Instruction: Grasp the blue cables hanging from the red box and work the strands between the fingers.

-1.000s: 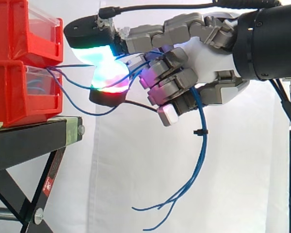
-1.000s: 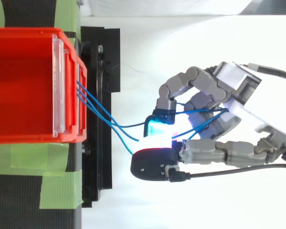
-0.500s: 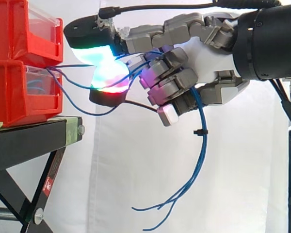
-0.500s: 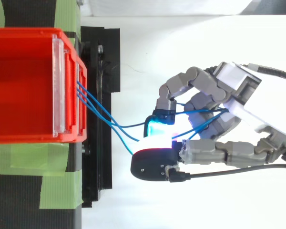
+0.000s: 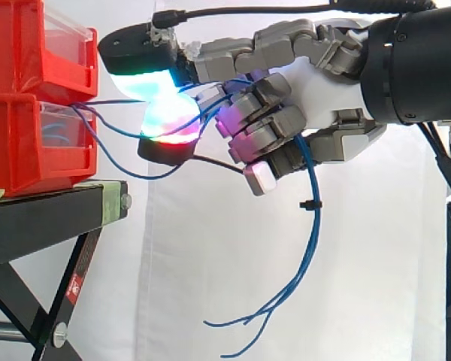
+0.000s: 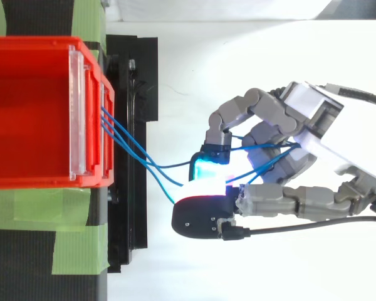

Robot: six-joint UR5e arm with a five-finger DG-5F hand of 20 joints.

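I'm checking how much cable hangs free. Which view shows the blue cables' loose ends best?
The side view: the blue cables drop below the hand and their free ends splay out near the bottom edge. The top view shows instead the strands running from the red box across to the curled fingers.

Red bins [image 5: 30,147] on black stand [image 5: 45,216]

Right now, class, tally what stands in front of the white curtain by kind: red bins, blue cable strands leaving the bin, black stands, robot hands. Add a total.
red bins: 2
blue cables: 3
black stand: 1
robot hand: 1
Total: 7
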